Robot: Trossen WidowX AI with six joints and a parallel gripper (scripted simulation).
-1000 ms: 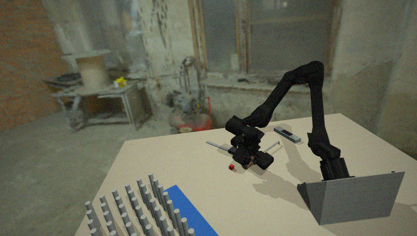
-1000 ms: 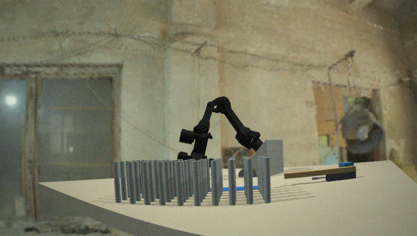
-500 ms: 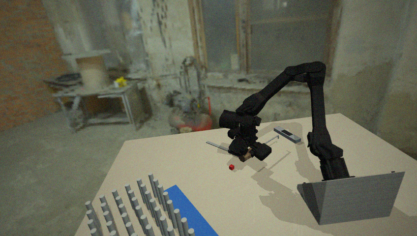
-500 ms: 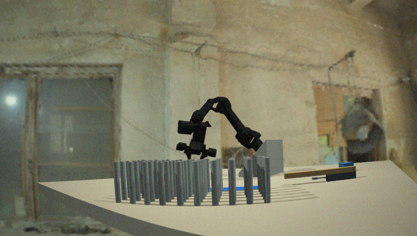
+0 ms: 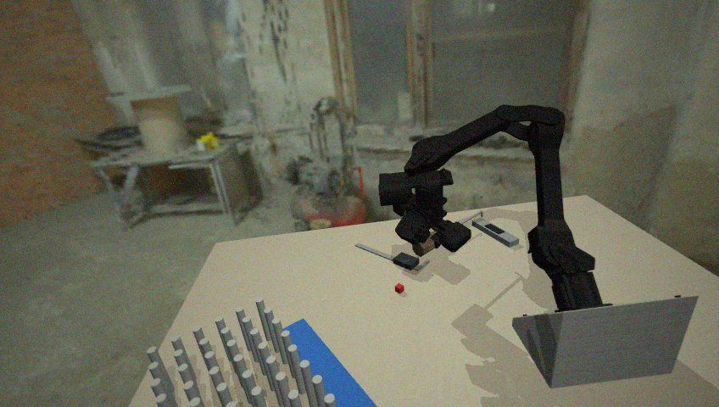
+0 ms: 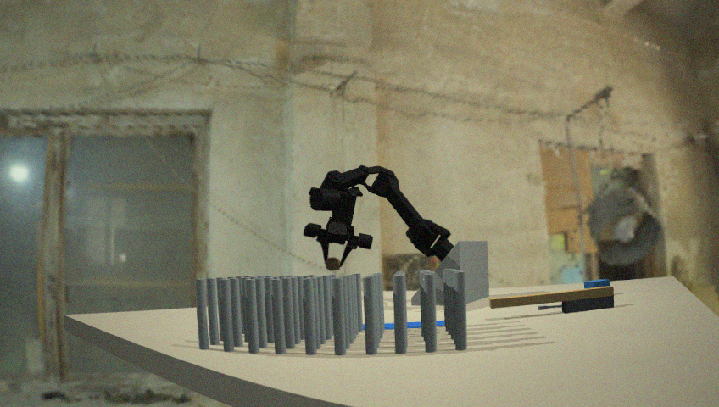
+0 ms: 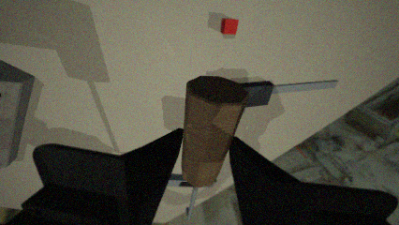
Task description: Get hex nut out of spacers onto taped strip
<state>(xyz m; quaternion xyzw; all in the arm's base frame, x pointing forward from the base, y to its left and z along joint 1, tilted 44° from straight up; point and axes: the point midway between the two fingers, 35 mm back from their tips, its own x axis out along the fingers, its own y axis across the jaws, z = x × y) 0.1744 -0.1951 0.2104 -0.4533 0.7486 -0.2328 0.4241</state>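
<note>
My gripper [image 5: 427,241] [image 6: 332,259] [image 7: 206,137] is shut on the brown wooden handle [image 5: 425,246] [image 6: 332,264] [image 7: 212,124] of a hook tool and holds it above the table, far from the spacers. The tool's thin metal rod [image 5: 471,217] [image 7: 192,202] sticks out behind the fingers. The grey spacers [image 5: 236,353] [image 6: 303,312] stand upright in rows at the near left corner. The blue taped strip [image 5: 322,363] [image 6: 408,326] lies along their front. The nut is hidden among the spacers in every view.
A dark-handled tool with a grey blade [image 5: 406,259] [image 7: 258,92] lies under the gripper. A small red cube [image 5: 398,287] [image 7: 229,25] lies nearby. A flat grey tool [image 5: 495,231] lies at the back. A grey wedge [image 5: 605,342] [image 6: 471,267] stands by the arm's base. A wooden plank [image 6: 549,296] lies on a dark block.
</note>
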